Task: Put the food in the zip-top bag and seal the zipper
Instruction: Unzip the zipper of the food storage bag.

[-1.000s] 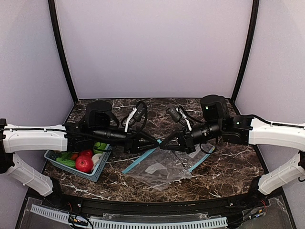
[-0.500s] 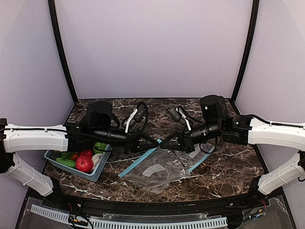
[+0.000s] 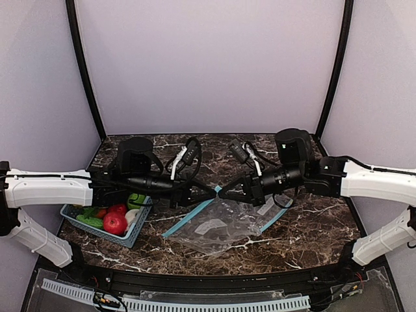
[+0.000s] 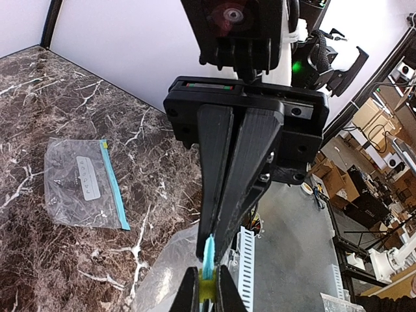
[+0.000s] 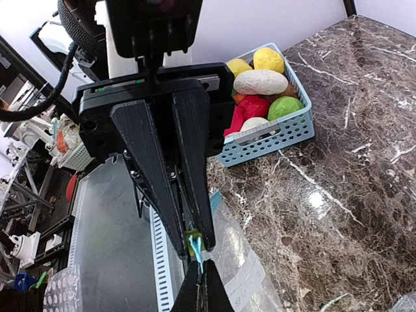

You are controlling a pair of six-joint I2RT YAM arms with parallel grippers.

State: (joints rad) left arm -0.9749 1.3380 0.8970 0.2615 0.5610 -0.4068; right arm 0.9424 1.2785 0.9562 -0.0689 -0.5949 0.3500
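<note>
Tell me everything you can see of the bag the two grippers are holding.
The zip-top bag is clear, crinkled plastic with a teal zipper strip along one edge and a white label patch. It looks empty. The left gripper and right gripper, tip to tip, both pinch the strip's far end, holding that corner raised. The rest hangs above the marble table.

A: Left gripper (image 3: pixel 207 193) and right gripper (image 3: pixel 227 190) meet tip to tip mid-table, both pinching the teal zipper edge of the clear plastic zip-top bag (image 3: pixel 218 226)!

B: That corner's raised, and the rest hangs above the dark marble table (image 3: pixel 312 227). Glossy toy food (image 3: pixel 115 223) sits in the teal lattice basket (image 3: pixel 138 229), far left.
</note>
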